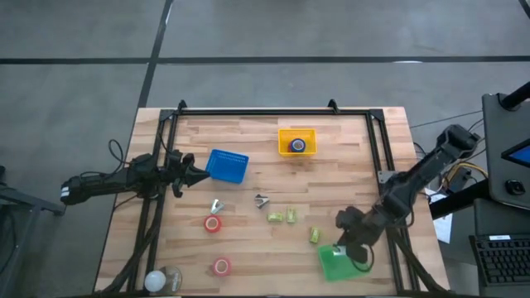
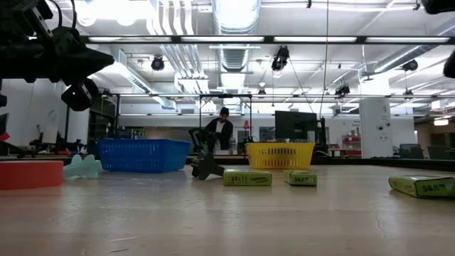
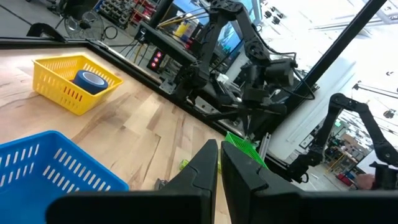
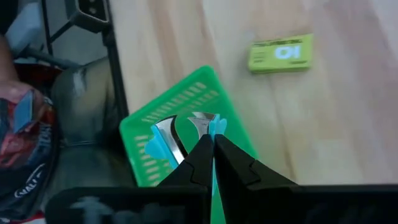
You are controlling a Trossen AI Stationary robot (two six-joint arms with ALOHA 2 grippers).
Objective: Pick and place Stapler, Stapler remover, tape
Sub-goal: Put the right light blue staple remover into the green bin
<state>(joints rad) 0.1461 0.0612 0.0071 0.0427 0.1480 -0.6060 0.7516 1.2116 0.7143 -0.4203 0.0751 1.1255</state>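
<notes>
Right hand [image 4: 211,140], fingers shut on a staple remover [image 4: 186,134], hangs over the green basket [image 1: 335,263]; left hand [image 3: 219,163], fingers closed and empty, waits beside the blue basket [image 1: 227,165]. The remover looks light, rigid and slippery-jawed; best pinched by its pale-blue plastic grips.

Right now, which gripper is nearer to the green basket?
Right. The right gripper hangs just above the green basket; the left gripper waits far across the table, beside the blue basket.
</notes>
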